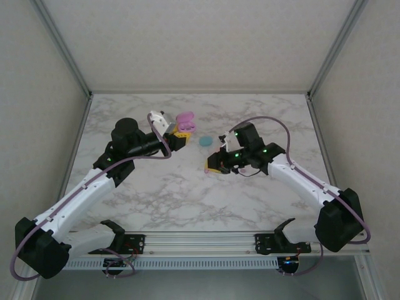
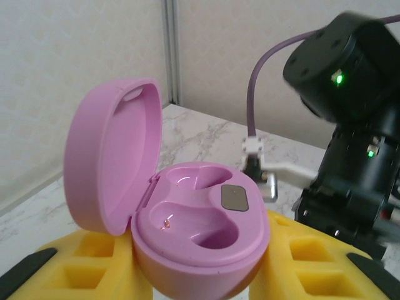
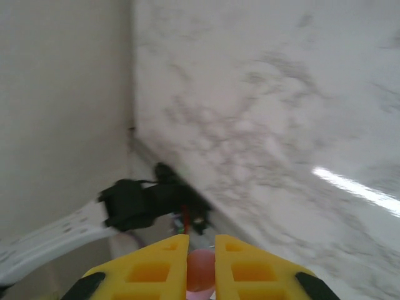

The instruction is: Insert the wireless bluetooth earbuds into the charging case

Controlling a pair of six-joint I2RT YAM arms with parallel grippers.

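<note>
The pink charging case (image 2: 200, 231) is open, with its lid (image 2: 112, 162) tipped up to the left and both wells empty. My left gripper (image 2: 199, 275) is shut on the case's lower body between yellow fingers (image 2: 81, 262). From above, the case (image 1: 185, 120) is held over the back middle of the table by the left gripper (image 1: 182, 133). My right gripper (image 3: 201, 247) is shut on a peach-pink earbud (image 3: 200, 272) that peeks out between its pads. That right gripper (image 1: 214, 164) hovers to the right of and nearer than the case, apart from it.
A small teal round piece (image 1: 205, 141) lies on the marble table (image 1: 187, 194) between the two grippers. The right arm's black wrist (image 2: 350, 125) shows close behind the case. Cage walls and metal posts (image 1: 62, 47) ring the table.
</note>
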